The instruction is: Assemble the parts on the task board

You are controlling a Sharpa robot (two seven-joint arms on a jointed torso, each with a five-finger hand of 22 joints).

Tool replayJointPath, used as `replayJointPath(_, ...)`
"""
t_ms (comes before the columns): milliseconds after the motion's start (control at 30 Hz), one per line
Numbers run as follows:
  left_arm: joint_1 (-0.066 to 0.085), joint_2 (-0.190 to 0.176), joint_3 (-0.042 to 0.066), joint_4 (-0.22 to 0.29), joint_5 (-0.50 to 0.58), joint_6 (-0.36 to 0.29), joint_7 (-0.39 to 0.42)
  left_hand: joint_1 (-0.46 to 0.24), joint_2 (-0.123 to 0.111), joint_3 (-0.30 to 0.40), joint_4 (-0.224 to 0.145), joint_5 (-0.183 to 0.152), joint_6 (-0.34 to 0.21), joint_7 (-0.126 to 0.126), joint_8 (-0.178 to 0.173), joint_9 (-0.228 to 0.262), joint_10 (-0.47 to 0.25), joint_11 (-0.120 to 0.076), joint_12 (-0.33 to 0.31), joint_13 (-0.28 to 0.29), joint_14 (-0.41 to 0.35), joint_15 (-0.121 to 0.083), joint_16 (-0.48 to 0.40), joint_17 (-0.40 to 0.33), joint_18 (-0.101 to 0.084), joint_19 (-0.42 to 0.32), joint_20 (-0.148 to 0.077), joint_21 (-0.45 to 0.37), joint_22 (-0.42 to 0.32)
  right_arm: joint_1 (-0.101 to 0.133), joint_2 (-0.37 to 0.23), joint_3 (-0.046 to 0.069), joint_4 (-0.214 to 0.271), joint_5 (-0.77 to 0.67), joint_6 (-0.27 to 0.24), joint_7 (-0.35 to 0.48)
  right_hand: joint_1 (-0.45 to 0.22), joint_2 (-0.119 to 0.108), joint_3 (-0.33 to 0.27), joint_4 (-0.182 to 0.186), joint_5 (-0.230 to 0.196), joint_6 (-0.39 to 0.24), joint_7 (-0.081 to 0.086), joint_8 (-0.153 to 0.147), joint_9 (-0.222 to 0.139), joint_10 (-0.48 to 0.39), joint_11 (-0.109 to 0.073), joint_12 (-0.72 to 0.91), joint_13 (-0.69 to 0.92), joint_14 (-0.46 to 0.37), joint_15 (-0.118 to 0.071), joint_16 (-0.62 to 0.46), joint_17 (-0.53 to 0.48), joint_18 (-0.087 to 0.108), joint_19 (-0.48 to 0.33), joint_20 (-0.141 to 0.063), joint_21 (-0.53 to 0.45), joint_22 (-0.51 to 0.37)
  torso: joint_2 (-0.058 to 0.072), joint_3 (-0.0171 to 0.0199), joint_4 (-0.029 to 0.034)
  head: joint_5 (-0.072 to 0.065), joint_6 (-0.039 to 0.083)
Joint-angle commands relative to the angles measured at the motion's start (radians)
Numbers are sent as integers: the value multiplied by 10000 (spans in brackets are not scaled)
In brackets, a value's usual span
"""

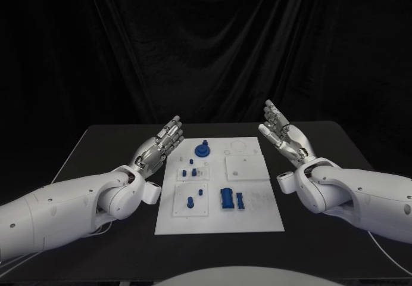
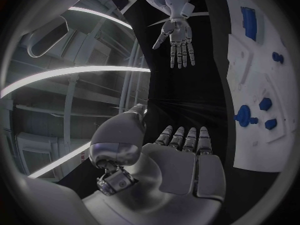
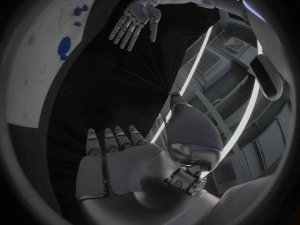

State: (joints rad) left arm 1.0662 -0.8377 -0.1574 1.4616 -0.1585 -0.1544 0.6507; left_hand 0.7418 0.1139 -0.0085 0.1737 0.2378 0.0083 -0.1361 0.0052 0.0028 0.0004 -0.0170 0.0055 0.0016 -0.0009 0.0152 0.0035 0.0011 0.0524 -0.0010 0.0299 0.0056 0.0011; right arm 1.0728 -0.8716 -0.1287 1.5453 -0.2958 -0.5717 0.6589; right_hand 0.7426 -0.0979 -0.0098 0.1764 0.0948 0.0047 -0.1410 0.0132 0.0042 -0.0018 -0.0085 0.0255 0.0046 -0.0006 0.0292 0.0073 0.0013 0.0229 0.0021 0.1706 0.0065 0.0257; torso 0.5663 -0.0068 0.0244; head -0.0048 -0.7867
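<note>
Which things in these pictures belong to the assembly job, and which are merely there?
Belong to the job:
task board
blue parts on it
left hand, open, beside the board
right hand, open, beside the board

Merely there:
black table
black curtain behind

- A black table (image 1: 112, 238) fills the lower part of the head view, its surface matte and dark, its far corners rounded.
- Behind it hangs a black curtain (image 1: 206, 59), falling in soft vertical folds across the whole back of the scene.
- A thin pale cable (image 1: 384, 247) trails over the table near its right side.
- In the left wrist view, long bright light strips (image 2: 75, 75) sweep across a ceiling of grey panels and beams.
- The right wrist view catches the same kind of light strip (image 3: 194, 65), running beside grey ceiling ducts and a vent grille (image 3: 236, 44).
</note>
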Motion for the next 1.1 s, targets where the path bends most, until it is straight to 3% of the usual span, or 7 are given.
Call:
replayJointPath(33,-34,99,198,191,455,-1628,-293,-2367,-363,85,-554,-759,-83,437,-52,-28,-4,170,-55,-16,9,-152,-35,-11,-524,10,-299,-56,-11,-89,288,356,109,1547,-1100,-771,-2367,979,98,-565,-948,-47,441,-132,-42,18,85,-255,-46,6,-292,-73,-13,-229,-21,-540,-65,-257,-77,24,-86,16,544)
replayJointPath(133,-65,215,533,408,730,-2730,-540,-3021,-1139,85,-708,-970,-83,528,-52,-28,-4,170,-55,-16,9,-152,-35,-11,-524,10,-299,-56,-11,-159,602,823,178,2255,-1542,-1081,-3024,979,98,-723,-948,-47,565,-132,-42,18,85,-255,-46,6,-292,-73,-13,-229,-21,-697,-65,-257,-132,41,-147,28,1049)
replayJointPath(333,-116,404,1078,762,1178,-4524,-941,-3930,-1139,85,-913,-1259,-83,1361,-52,-28,-4,170,-55,-16,9,-152,-35,-11,-524,10,-299,-56,-11,-222,889,1249,241,2899,-1946,-1363,-3936,979,98,-929,-948,-47,705,-132,-42,18,85,-255,-46,6,-292,-73,-13,-229,-21,-882,-65,-257,-196,60,-217,42,1634)
replayJointPath(400,-132,464,1250,873,1318,-5088,-1068,-4252,-1139,85,-970,-1364,-83,1361,-52,-28,-4,170,-55,-16,9,-152,-35,-11,-524,10,-299,-56,-11,-228,916,1287,247,2958,-1983,-1389,-4258,979,98,-996,-948,-47,1410,-132,-42,18,85,-255,-46,6,-292,-73,-13,-229,-21,-941,-65,-257,-211,65,-233,46,1771)
replayJointPath(467,-142,503,1362,946,1411,-5458,-1151,-4462,-1139,85,-1027,-1431,-83,1361,-52,-28,-4,170,-55,-16,9,-152,-35,-11,-524,10,-299,-56,-11,-228,916,1287,247,2958,-1983,-1389,-4470,979,98,-1053,-948,-47,1410,-132,-42,18,85,-255,-46,6,-292,-73,-13,-229,-21,-1002,-65,-257,-218,67,-241,47,1838)
replayJointPath(500,-147,519,1409,976,1449,-5612,-1185,-4585,-1139,85,-1737,-1470,-83,1361,-52,-28,-4,170,-55,-16,9,-152,-35,-11,-524,10,-299,-56,-11,-228,916,1287,247,2958,-1983,-1389,-4593,979,98,-1764,-948,-47,1410,-132,-42,18,85,-255,-46,6,-292,-73,-13,-229,-21,-1706,-65,-257,-220,68,-243,48,1857)
replayJointPath(1100,-162,577,1574,1084,1585,-6156,-1307,-6058,-1139,85,-1737,-2378,-83,1361,-52,-28,-4,170,-55,-16,9,-152,-35,-11,-524,10,-299,-56,-11,-228,916,1287,247,2958,-1983,-1389,-6060,979,98,-1764,-948,-47,1410,-132,-42,18,85,-255,-46,6,-292,-73,-13,-229,-21,-1706,-65,-257,-221,68,-244,48,1867)
